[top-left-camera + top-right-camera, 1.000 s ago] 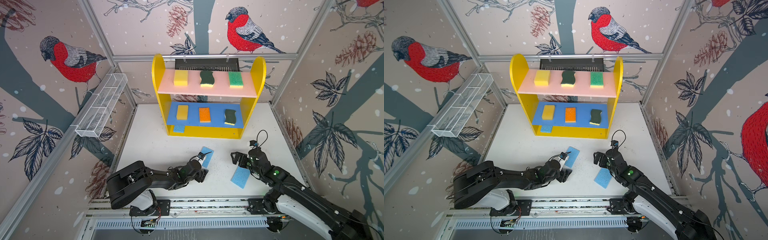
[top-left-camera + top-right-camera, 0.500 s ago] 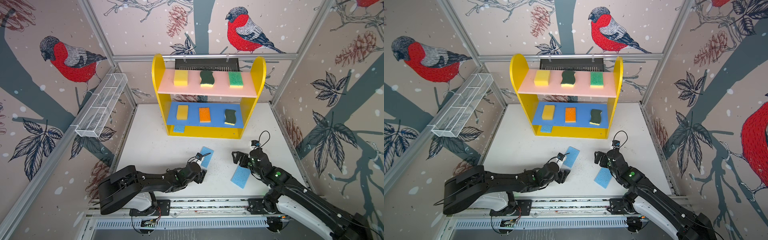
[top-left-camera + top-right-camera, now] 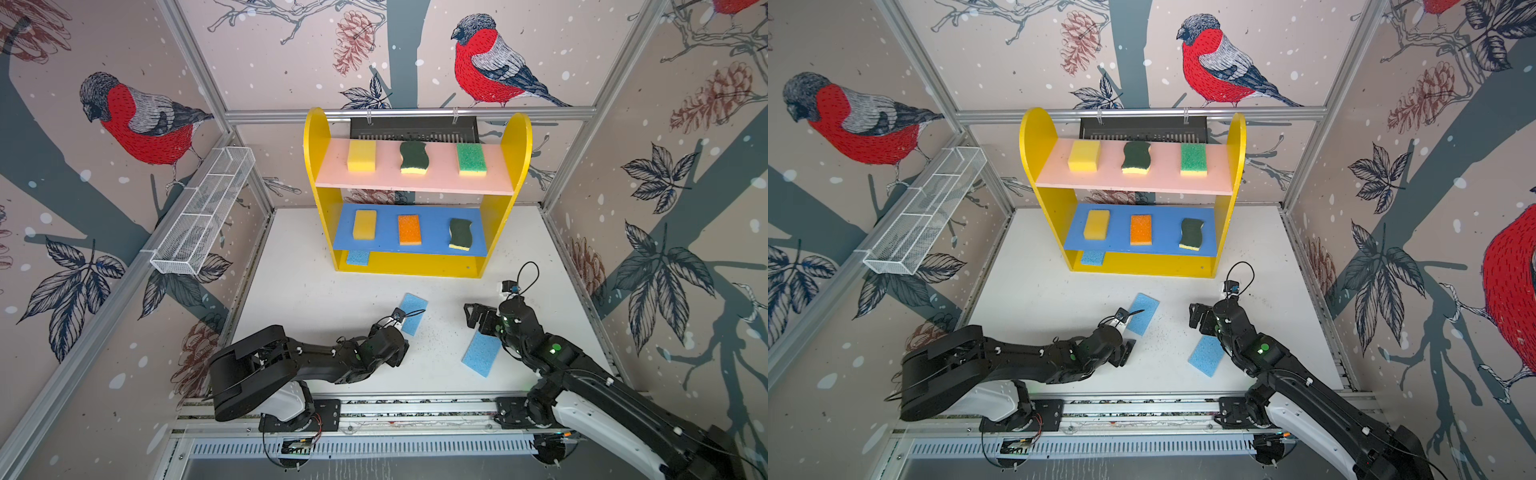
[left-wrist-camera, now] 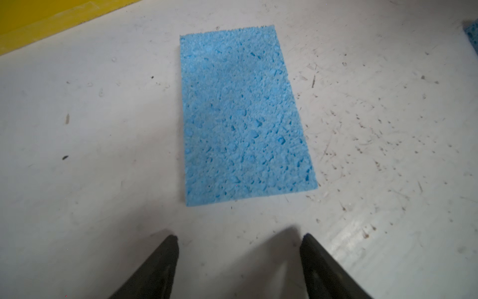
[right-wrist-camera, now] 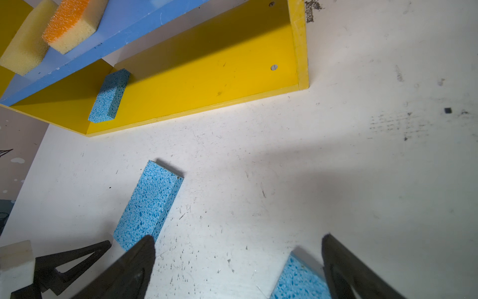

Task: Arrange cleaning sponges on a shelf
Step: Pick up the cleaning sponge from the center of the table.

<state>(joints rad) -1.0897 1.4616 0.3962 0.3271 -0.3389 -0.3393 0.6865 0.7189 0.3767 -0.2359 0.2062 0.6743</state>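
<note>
Grasp step: flat light-blue rectangular sponge (image 4: 245, 114) is faced by empty, parted-jaw left gripper (image 4: 239, 236), forward reach and closing likely needed; right gripper (image 5: 238, 236) is spread wide, empty.

Both top views bright, evenly lit, sharp; wide-angle bowing at edges. Wrist views: soft shadows on scuffed white table (image 4: 103, 129); black left tool (image 4: 239, 237) tips out of focus.
</note>
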